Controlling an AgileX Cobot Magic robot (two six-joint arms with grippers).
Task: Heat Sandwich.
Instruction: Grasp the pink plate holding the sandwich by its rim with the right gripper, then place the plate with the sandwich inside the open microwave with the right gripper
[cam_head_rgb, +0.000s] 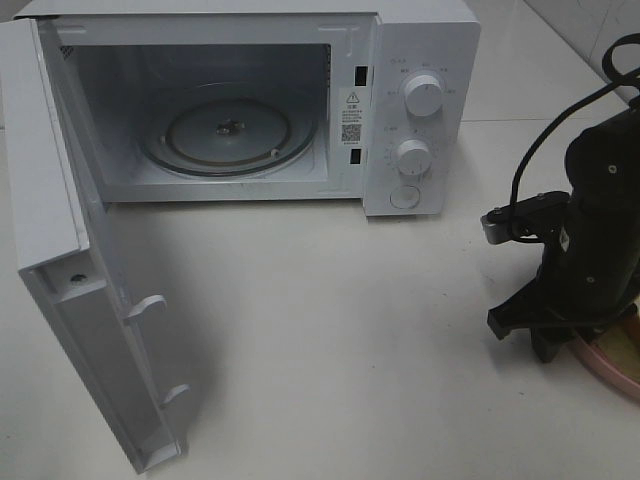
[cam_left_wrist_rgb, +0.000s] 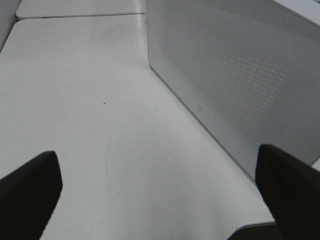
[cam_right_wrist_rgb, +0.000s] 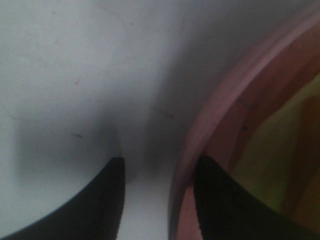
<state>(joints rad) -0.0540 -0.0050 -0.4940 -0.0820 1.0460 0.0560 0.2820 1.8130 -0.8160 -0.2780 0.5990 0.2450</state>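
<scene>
- Plain white desk (cam_head_rgb: 330, 350), matte, with a few faint scuffs and specks (nothing major).
- Another white slab (cam_left_wrist_rgb: 75, 7) butts up against it, thin dark seam between.
- Pale tiles (cam_head_rgb: 585, 25) past the far right corner.
- Soft light, blurry shadows.

Microwave (cam_head_rgb: 425, 40) — sticker (cam_head_rgb: 352, 113) on cavity frame, well apart from the right gripper (cam_head_rgb: 522, 338): warning triangle, QR code; print unreadable. Dial legends (cam_head_rgb: 407, 72) too small.

Pink plate (cam_head_rgb: 610, 368) mostly behind the right arm (cam_head_rgb: 600, 230) and off-frame; sandwich (cam_right_wrist_rgb: 280, 160) a close yellow blur.
</scene>
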